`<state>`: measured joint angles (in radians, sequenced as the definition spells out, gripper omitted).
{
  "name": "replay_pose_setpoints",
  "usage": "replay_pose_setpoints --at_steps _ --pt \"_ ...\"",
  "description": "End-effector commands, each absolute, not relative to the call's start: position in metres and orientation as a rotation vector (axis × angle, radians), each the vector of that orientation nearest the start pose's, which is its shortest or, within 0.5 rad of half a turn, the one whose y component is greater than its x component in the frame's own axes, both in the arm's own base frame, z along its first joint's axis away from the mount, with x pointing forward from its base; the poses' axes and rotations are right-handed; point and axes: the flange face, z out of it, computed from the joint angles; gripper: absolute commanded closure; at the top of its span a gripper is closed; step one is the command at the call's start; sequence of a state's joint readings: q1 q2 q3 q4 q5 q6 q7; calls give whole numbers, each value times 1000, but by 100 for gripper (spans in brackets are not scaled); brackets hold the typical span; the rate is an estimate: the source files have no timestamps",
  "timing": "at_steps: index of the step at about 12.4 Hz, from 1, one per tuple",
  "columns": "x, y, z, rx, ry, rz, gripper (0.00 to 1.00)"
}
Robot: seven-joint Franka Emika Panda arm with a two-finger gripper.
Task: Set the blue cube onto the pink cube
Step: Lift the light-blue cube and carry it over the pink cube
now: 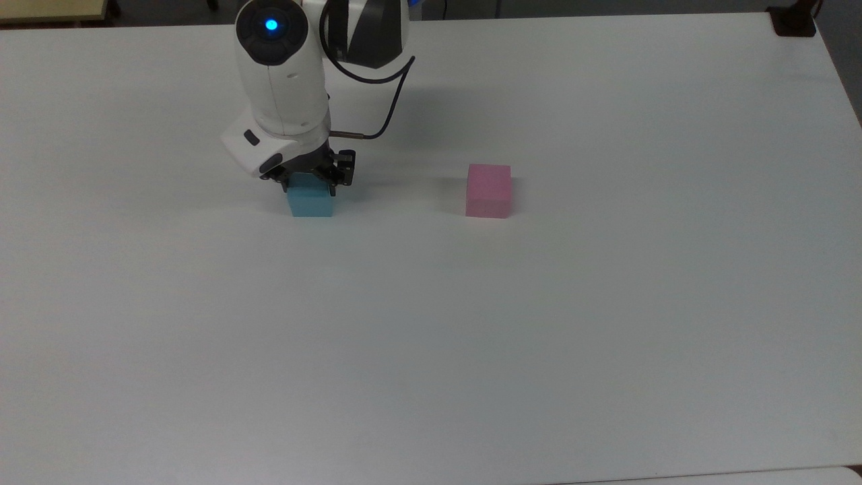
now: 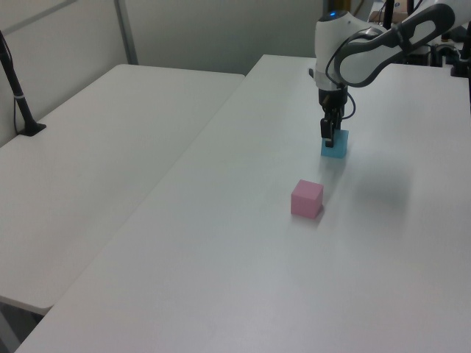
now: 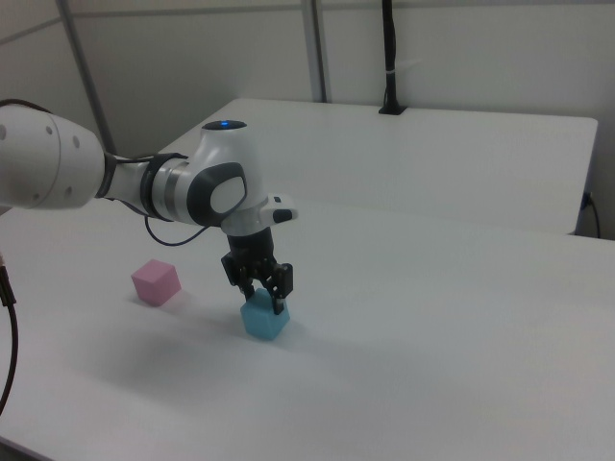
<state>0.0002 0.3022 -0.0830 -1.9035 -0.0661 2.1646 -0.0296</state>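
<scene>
**Over the blue cube: grasp stage of the stacking task**

Top view. Gripper (image 1: 310, 183) lowered over blue cube (image 1: 311, 202), one finger on either side of the cube's upper part, spread to about cube width; contact not resolvable. Blue cube resting on white table (image 1: 431, 323); pink cube (image 1: 488, 190) well apart toward the top view's right, top face bare.

Left view. Gripper (image 2: 329, 137) down at the blue cube (image 2: 335, 147), which sits on the table (image 2: 221, 279) beyond the pink cube (image 2: 307, 198). Fingers seen edge-on, spacing unreadable.

Right view. Gripper (image 3: 267, 294) astride the blue cube (image 3: 264, 319), fingertips (image 3: 280, 306) dark against its top edges; pink cube (image 3: 157, 281) toward the right view's left.

Judged step: grasp in hand, stacking not begun. Next move: firm closure on opposite faces, straight lift, carry across to the pink cube, square lowering onto its top.
</scene>
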Motion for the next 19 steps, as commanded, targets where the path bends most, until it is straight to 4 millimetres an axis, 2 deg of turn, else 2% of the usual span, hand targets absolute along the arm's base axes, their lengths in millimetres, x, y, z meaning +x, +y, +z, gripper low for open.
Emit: replay_pose_setpoints --at_steps 1,2,3,5,6,7,9,12,14,17,18,19 --pt "614 -38 357 -3232 42 15 60" --pt "612 -32 374 -3225 47 1 60" --pt "606 -15 402 -3218 43 20 60" --pt "597 26 444 -3205 23 44 60" --pt "594 47 451 -3202 23 48 60" --pt "592 78 457 -3197 30 53 60" --pt "592 138 455 -3187 56 38 60" --pt "598 184 449 -3184 121 18 60" --pt "596 202 433 -3190 150 46 60" --pt "604 209 423 -3182 182 -15 59" --pt "605 215 408 -3212 182 -9 58" --pt "607 216 402 -3222 190 -5 56"
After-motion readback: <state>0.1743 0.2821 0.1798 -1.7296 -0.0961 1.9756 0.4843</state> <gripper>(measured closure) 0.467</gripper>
